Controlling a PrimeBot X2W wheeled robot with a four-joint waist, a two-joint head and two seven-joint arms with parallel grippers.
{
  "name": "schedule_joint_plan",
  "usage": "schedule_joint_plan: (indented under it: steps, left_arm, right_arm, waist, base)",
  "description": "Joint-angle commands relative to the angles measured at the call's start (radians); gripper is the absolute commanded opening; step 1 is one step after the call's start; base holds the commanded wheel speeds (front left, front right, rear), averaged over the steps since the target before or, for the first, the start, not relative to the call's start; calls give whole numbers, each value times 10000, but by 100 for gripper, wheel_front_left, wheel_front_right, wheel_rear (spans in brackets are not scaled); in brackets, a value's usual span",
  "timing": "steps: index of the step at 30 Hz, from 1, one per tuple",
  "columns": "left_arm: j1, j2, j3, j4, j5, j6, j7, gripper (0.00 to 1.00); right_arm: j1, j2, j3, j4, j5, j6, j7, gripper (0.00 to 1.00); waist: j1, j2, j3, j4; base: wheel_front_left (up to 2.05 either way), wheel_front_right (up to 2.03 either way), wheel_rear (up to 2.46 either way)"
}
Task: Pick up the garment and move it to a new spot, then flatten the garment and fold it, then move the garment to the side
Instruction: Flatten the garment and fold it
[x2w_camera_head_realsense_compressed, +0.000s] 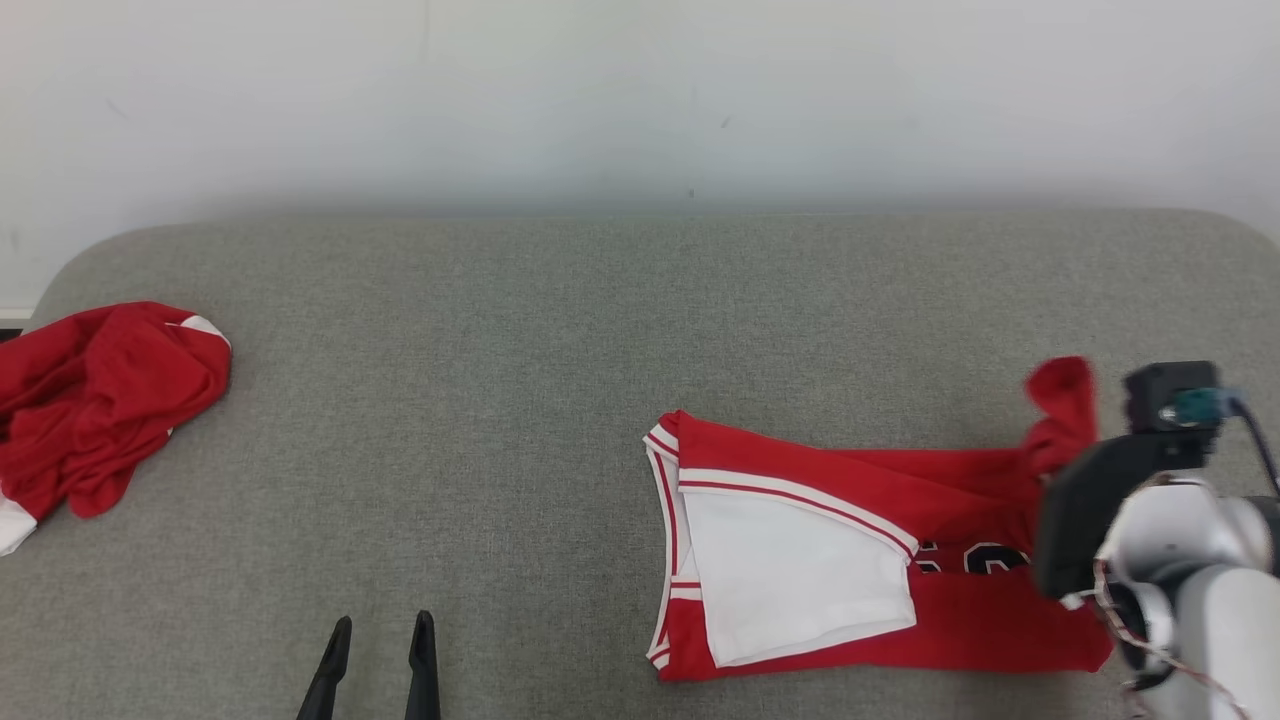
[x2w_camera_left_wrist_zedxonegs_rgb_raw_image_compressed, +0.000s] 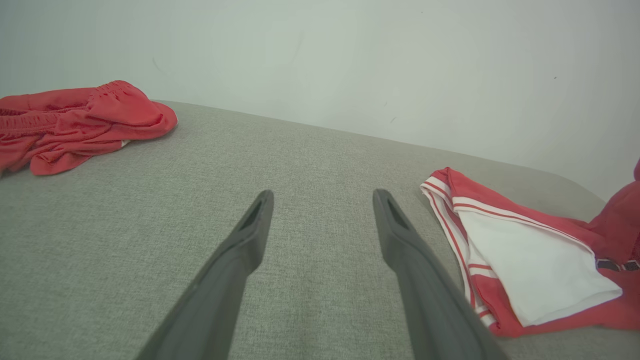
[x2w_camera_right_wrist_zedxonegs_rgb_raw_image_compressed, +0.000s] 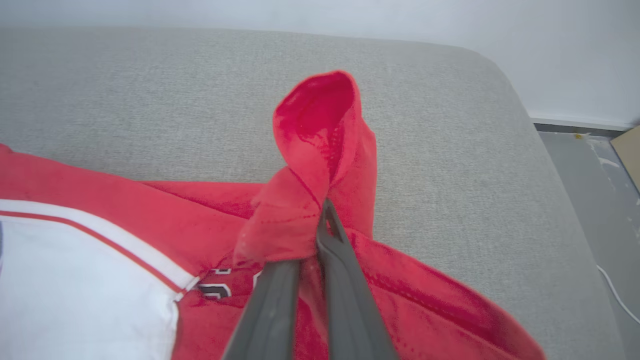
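The garment (x2w_camera_head_realsense_compressed: 850, 540) is a red jersey with white trim and a white panel, lying partly folded on the grey surface at the right; it also appears in the left wrist view as the garment (x2w_camera_left_wrist_zedxonegs_rgb_raw_image_compressed: 525, 255). My right gripper (x2w_camera_right_wrist_zedxonegs_rgb_raw_image_compressed: 320, 215) is shut on a lifted red edge of the garment (x2w_camera_right_wrist_zedxonegs_rgb_raw_image_compressed: 315, 150), which stands up as a twisted flap (x2w_camera_head_realsense_compressed: 1062, 400). The right arm (x2w_camera_head_realsense_compressed: 1170, 540) covers the jersey's right end. My left gripper (x2w_camera_head_realsense_compressed: 381, 630) sits open near the front edge, left of the jersey, with nothing between its fingers (x2w_camera_left_wrist_zedxonegs_rgb_raw_image_compressed: 257, 220).
A second red cloth (x2w_camera_head_realsense_compressed: 95, 405) lies crumpled at the far left edge of the grey padded surface (x2w_camera_head_realsense_compressed: 500, 380), seen too as the red cloth (x2w_camera_left_wrist_zedxonegs_rgb_raw_image_compressed: 80, 122). A pale wall runs behind. The surface's right edge drops to the floor (x2w_camera_right_wrist_zedxonegs_rgb_raw_image_compressed: 595, 190).
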Motion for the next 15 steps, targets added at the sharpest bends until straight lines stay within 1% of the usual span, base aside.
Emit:
schedule_joint_plan:
  steps: [1,6,11,15]
  left_arm:
    - [61,-11,38,-20,-25,-11,-28,100]
    - [-174,-11,-23,38,-74,14,-28,100]
    - [-170,-11,-134,76,-189,50,-28,100]
    - [-118,-11,-208,105,-249,91,-28,100]
  right_arm:
    - [-3,116,402,-18,186,1,30,0]
    - [-340,398,1759,491,626,1,-108,0]
    - [-812,806,2583,1309,815,1,-478,0]
    - [-1095,939,3068,1950,901,1,-606,0]
  waist:
    - [1,0,22,0]
    - [1,0,69,149]
    - [1,0,63,384]
    - [1,0,49,566]
  base:
    - [0,0,0]
    - [0,0,0]
    - [0,0,0]
    - [0,0,0]
